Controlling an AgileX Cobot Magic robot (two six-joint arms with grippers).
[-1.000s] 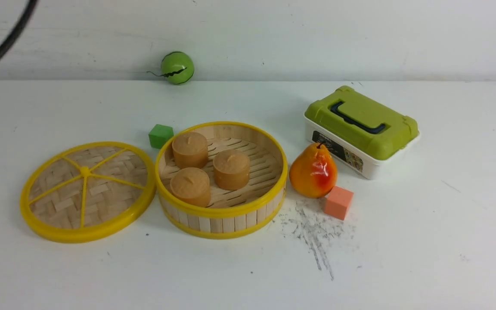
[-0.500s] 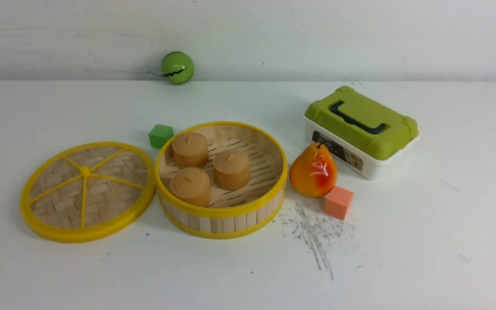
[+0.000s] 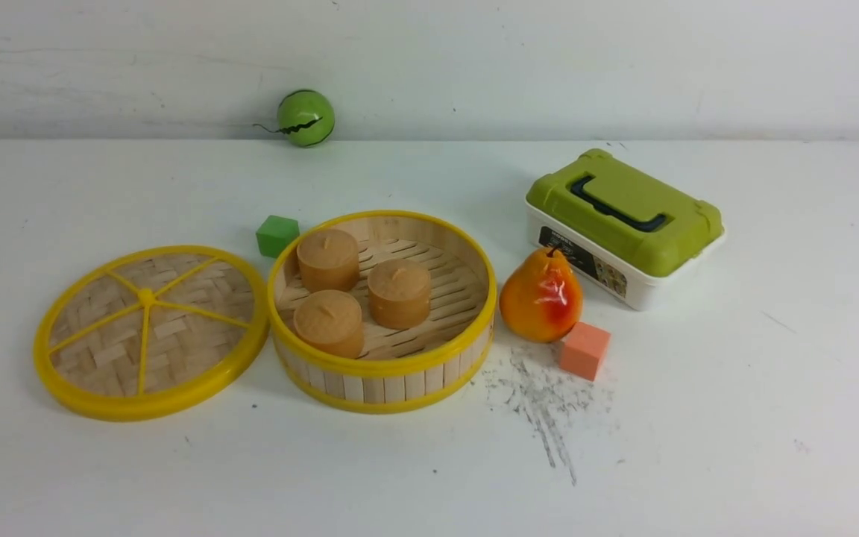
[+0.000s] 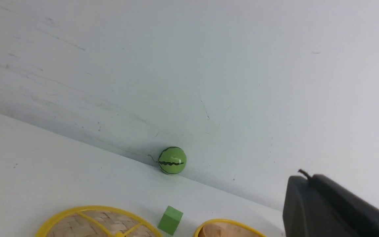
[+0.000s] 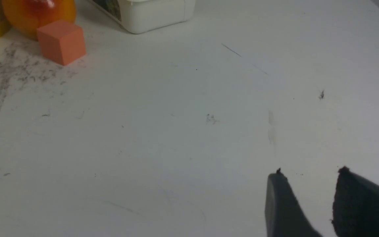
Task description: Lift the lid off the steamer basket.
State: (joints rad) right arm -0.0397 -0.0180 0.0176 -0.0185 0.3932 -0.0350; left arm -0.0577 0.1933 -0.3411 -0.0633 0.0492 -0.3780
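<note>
The lid (image 3: 150, 332) lies flat on the table to the left of the steamer basket (image 3: 385, 384), its rim touching the basket's. The basket is uncovered and holds three brown round cakes (image 3: 398, 293). Neither gripper shows in the front view. In the left wrist view my left gripper (image 4: 309, 177) has its fingers pressed together, empty, high above the table; the lid's rim (image 4: 77, 210) and the basket's rim (image 4: 229, 223) show below it. My right gripper (image 5: 309, 172) is open and empty over bare table, right of the basket.
A green cube (image 3: 277, 235) stands behind the basket. A pear (image 3: 541, 298) and an orange cube (image 3: 584, 350) sit at its right. A white box with a green lid (image 3: 623, 224) is at the back right. A green ball (image 3: 305, 118) rests against the wall.
A dark cable that crossed the upper left corner of the front view a second ago has left the view. The lid and the basket have not moved.
</note>
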